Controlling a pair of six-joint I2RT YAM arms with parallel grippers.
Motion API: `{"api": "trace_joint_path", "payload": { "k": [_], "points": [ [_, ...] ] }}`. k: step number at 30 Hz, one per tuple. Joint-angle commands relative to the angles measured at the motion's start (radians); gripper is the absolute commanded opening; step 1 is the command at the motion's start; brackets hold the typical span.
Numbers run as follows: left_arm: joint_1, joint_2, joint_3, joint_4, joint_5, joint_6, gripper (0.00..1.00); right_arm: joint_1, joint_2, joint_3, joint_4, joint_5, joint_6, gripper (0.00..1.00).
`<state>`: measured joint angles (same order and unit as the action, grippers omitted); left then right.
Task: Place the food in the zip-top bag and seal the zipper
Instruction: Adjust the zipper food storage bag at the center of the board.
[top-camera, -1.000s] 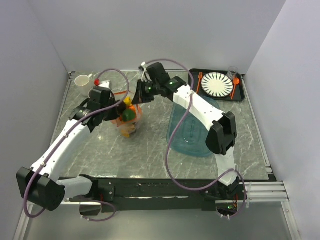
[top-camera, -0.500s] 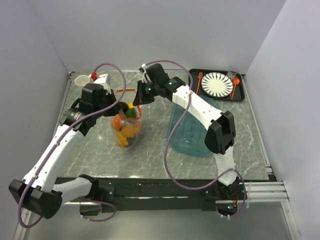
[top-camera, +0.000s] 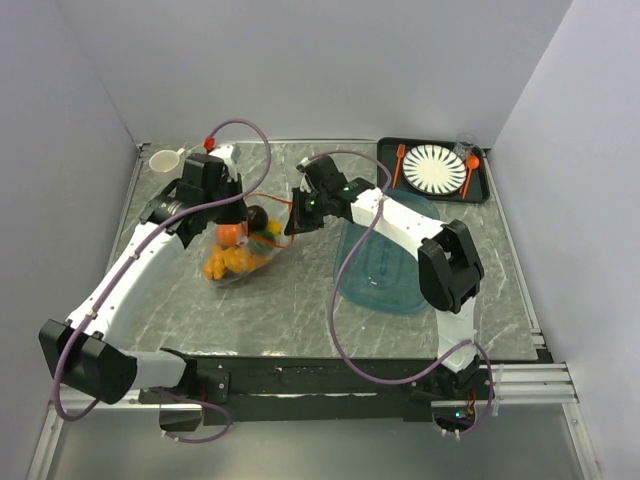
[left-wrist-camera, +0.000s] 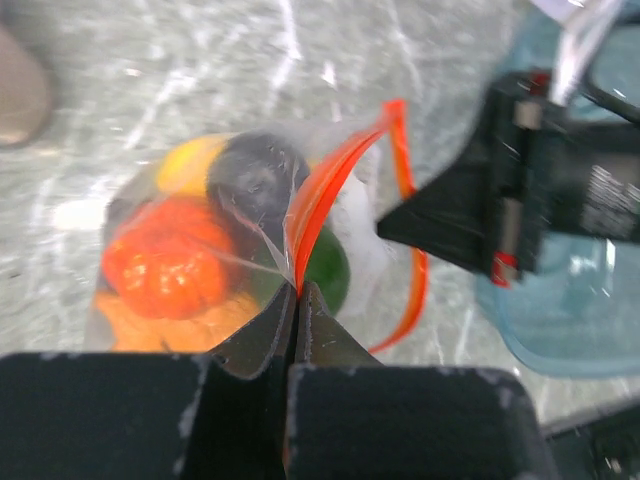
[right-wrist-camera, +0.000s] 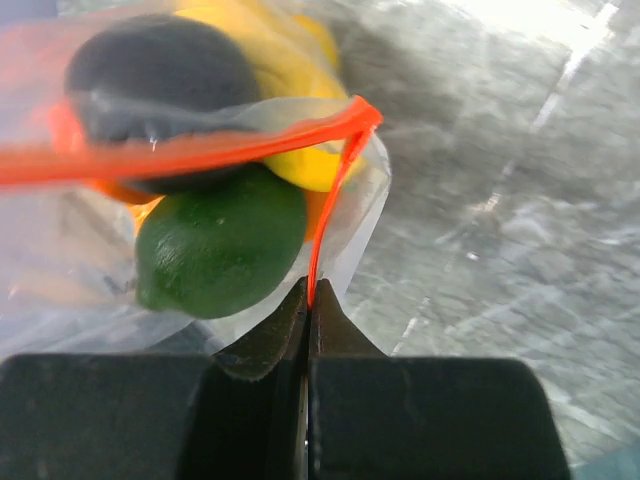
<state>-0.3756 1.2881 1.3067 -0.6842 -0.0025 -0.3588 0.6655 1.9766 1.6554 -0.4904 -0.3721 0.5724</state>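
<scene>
The clear zip-top bag (top-camera: 232, 262) holds the food: a red-orange piece (left-wrist-camera: 160, 265), a dark purple round one, a yellow piece (left-wrist-camera: 185, 165) and a green one (right-wrist-camera: 220, 245). Its orange-red zipper (left-wrist-camera: 330, 180) runs along the mouth, which is stretched between both grippers. My left gripper (left-wrist-camera: 297, 290) is shut on the zipper edge at one side, and shows in the top view (top-camera: 238, 215). My right gripper (right-wrist-camera: 308, 295) is shut on the zipper (right-wrist-camera: 180, 155) at the other end, and shows in the top view (top-camera: 293, 222). The strip still bows apart near the right gripper.
A translucent teal tray (top-camera: 385, 270) lies right of the bag, under the right arm. A black tray (top-camera: 483, 190) at the back right holds a striped plate (top-camera: 435, 168), an orange fork, a spoon and a glass. A white cup (top-camera: 163, 160) stands at the back left.
The right gripper has moved nearer and lower with its end of the zipper. The left arm has swung toward the back. The bag's body has dropped to the left and front.
</scene>
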Motion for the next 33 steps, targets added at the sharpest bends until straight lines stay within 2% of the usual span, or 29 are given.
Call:
{"api": "trace_joint_path", "payload": {
  "k": [1,5,10,16,21,26,33],
  "points": [
    [-0.002,-0.026,-0.049,0.113,0.243,0.008,0.02,-0.015,-0.111,-0.039,0.061,0.033,0.009,0.0],
    [-0.002,-0.05,-0.124,0.16,0.367,-0.034,0.12,-0.021,-0.128,-0.075,0.075,0.041,0.015,0.0],
    [-0.003,-0.091,-0.184,0.155,0.334,-0.069,0.29,-0.027,-0.127,-0.108,0.09,0.035,0.023,0.0],
    [-0.003,-0.226,-0.244,0.233,0.25,-0.176,0.66,-0.032,-0.128,-0.115,0.07,0.068,0.021,0.0],
    [-0.003,-0.297,-0.23,0.226,0.182,-0.235,0.68,-0.037,-0.142,-0.147,0.092,0.075,0.027,0.0],
    [-0.002,-0.378,-0.288,0.195,0.026,-0.334,0.74,-0.038,-0.139,-0.144,0.081,0.078,0.024,0.0],
    [-0.003,-0.505,-0.437,0.247,0.039,-0.529,0.79,-0.046,-0.145,-0.146,0.07,0.093,0.018,0.0]
  ]
}}
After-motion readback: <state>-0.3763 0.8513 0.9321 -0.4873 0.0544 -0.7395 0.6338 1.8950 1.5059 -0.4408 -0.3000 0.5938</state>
